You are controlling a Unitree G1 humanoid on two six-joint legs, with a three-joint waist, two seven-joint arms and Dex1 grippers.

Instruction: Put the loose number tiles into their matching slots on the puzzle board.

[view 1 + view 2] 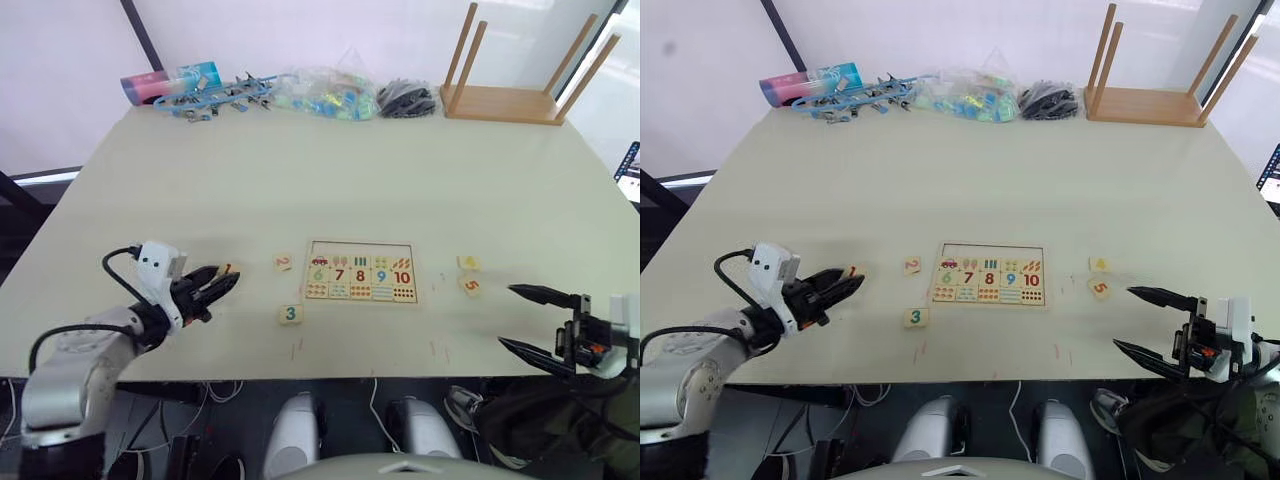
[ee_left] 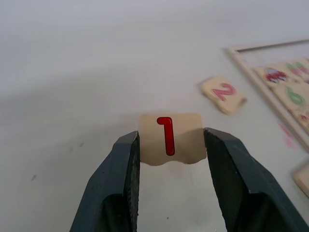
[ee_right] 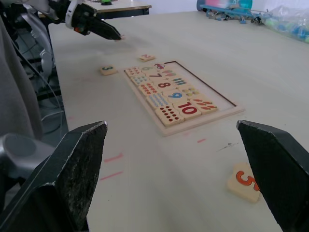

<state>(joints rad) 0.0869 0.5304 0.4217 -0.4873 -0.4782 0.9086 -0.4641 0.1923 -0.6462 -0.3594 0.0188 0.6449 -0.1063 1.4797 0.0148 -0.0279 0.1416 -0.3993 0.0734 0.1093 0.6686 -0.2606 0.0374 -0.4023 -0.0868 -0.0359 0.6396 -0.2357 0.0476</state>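
Left gripper (image 2: 171,145) holds the red 1 tile (image 2: 170,136) above the table (image 1: 300,170), fingers at both edges. Carry it to the puzzle board (image 1: 361,271), seating it in the empty top row's first slot. Right gripper (image 1: 1135,318) hangs open near the 5 tile (image 1: 1099,288).

Loose tiles around puzzle board (image 1: 360,271)

The left gripper (image 2: 170,145) has its two black fingers (image 2: 126,159) gripping the red 1 tile (image 2: 170,137) above the pale table (image 2: 72,72). Nearby lies the pink 2 tile (image 2: 223,93), beside the puzzle board (image 2: 241,55).
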